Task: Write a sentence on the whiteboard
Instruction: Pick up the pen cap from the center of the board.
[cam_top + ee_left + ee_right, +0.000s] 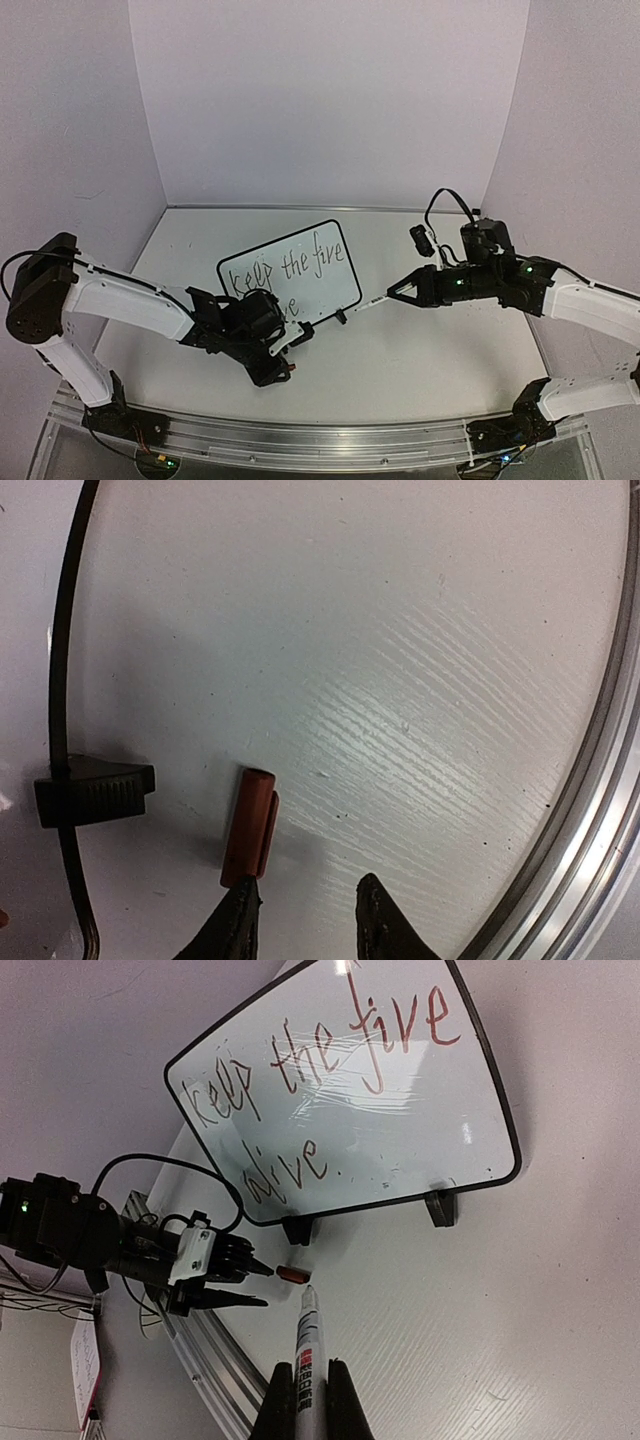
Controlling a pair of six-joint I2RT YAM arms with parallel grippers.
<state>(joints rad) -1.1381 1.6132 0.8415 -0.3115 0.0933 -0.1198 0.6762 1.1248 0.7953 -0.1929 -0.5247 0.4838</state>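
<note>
- The left tool (308,902) enters at 6 o'clock, its two dark fingertips parted with only bare desk (400,680) between them.
- A small reddish-brown cap (250,825) lies on the white desk at 11 o'clock from the tool. Its lower end meets one fingertip (240,920); whether they touch is unclear.
- The whiteboard (58,680) shows its thin black rim along 9 o'clock.
- Its ribbed black foot (95,790) sits near the cap, at the cap's 9 o'clock, apart from it.
- A metal rail (600,780) curves down the 3 o'clock edge.

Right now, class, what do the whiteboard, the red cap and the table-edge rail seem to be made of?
Whiteboard: glossy coated panel, judging by the glare; thin black rim, likely plastic. Red cap: matte plastic, probably, moulded with a clip. Rail: brushed metal, perhaps aluminium, with bright streaked reflections.
</note>
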